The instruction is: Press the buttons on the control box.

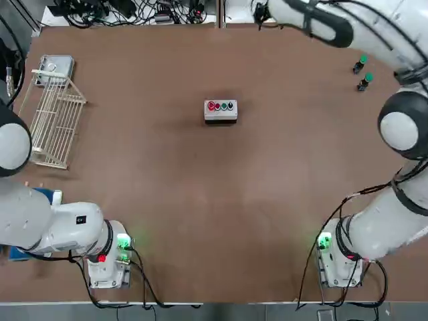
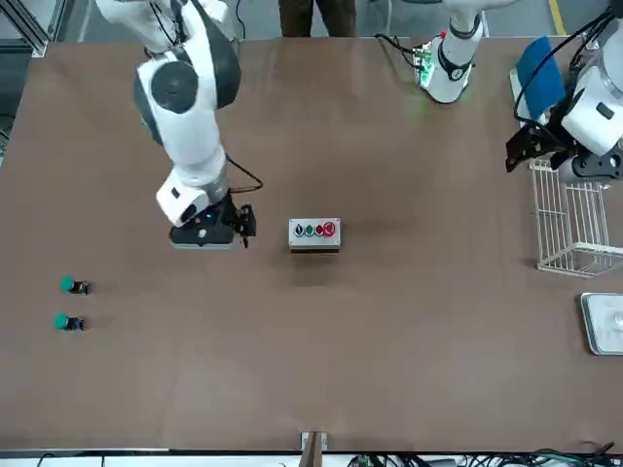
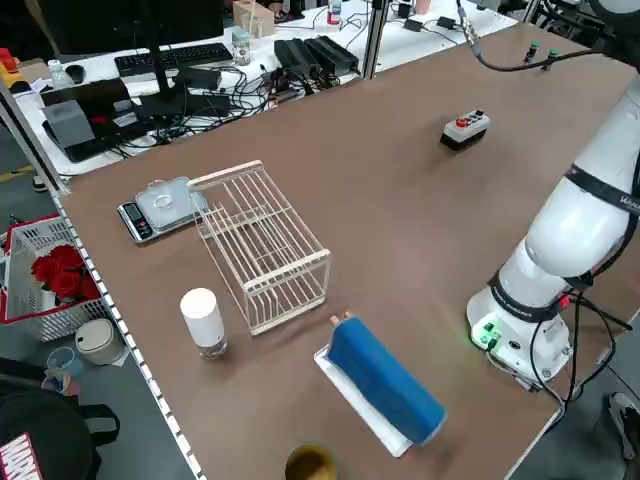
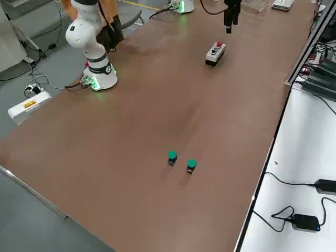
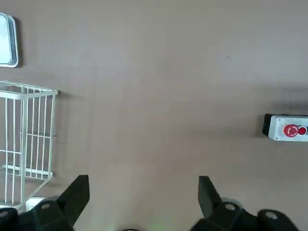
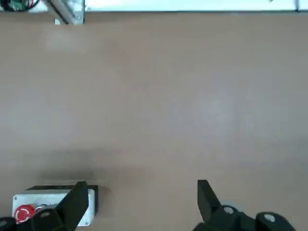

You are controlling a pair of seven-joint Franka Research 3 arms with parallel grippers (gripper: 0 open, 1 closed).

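Brown tabletop (image 1: pixel 200 200) carries the control box (image 1: pixel 221 110) toward its far-edge middle, buttons (image 1: pixel 221 105) facing up for pressing, the right gripper (image 2: pixel 240 224) hovering beside it, fingers spread, while the left gripper (image 2: pixel 519 148) waits spread over the wire rack (image 2: pixel 569 219).

control box (image 1: pixel 221 112) white-grey; buttons (image 1: pixel 221 105) red, red, green, dark; table (image 1: pixel 200 200) brown; wire rack (image 1: pixel 57 124) white.

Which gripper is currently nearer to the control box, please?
The right gripper is nearer, hanging just off the control box's right end. The left gripper is far off at the table's left side, above the wire rack.
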